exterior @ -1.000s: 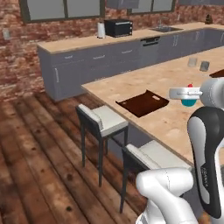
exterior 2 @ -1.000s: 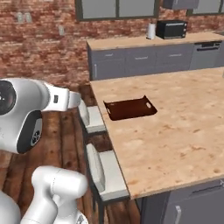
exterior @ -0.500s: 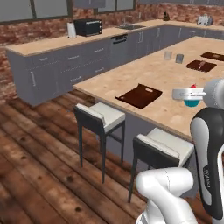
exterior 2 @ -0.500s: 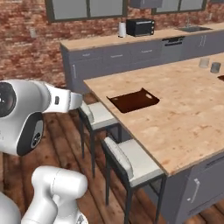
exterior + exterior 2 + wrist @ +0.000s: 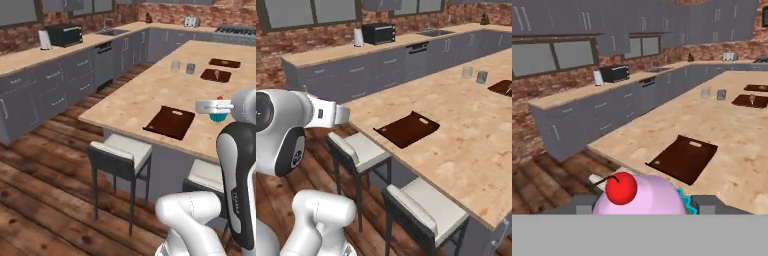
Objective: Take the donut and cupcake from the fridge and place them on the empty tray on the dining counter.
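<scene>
My gripper (image 5: 216, 107) is shut on the cupcake (image 5: 218, 115), which has a teal wrapper, pink frosting and a red dot. It hangs close in front of my base, short of the dining counter (image 5: 145, 95) and the empty dark brown tray (image 5: 170, 121). In the hand view the cupcake (image 5: 644, 196) sits between my gripper (image 5: 644, 206) tips, with the tray (image 5: 683, 157) ahead on the dining counter (image 5: 732, 132). The tray (image 5: 407, 128) lies flat near the edge of the dining counter (image 5: 471, 125). The donut and the fridge are out of view.
Two white-cushioned stools (image 5: 121, 150) (image 5: 426, 202) stand along the island's near side. Two small grey cups (image 5: 183, 67) and two food-bearing trays (image 5: 216, 75) lie further down the top. A grey cabinet run with a toaster oven (image 5: 65, 35) lines the brick wall.
The base has driven and turned, so the whole scene has shifted and the counter is seen from a new angle. The cupcake stays held in my gripper.
</scene>
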